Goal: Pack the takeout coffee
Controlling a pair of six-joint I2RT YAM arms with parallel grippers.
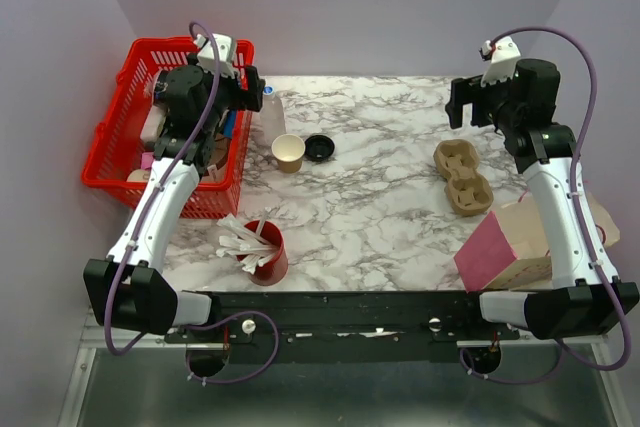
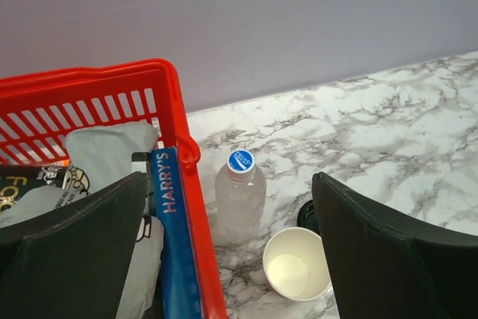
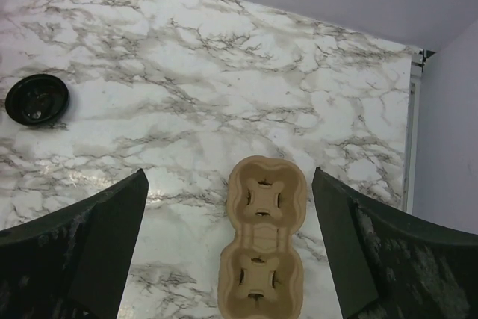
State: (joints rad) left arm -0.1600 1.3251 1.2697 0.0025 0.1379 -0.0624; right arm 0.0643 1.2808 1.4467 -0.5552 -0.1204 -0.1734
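The takeout coffee cup [image 1: 288, 152] is a small tan paper cup, standing open and empty on the marble table; it also shows in the left wrist view [image 2: 297, 273]. Its round black lid [image 1: 319, 147] lies apart, just right of the cup, and shows in the right wrist view [image 3: 36, 100]. My left gripper [image 1: 243, 90] is open and empty, held over the right rim of the red basket [image 1: 120, 77], above and behind the cup. My right gripper [image 1: 472, 107] is open and empty, held above the brown pulp cup carrier [image 3: 261, 244].
A clear water bottle [image 2: 239, 192] stands between basket and cup. The basket holds packets and a blue box [image 2: 173, 244]. A red cup of white sticks [image 1: 265, 252] stands front left. A pink and kraft paper bag [image 1: 500, 247] lies front right.
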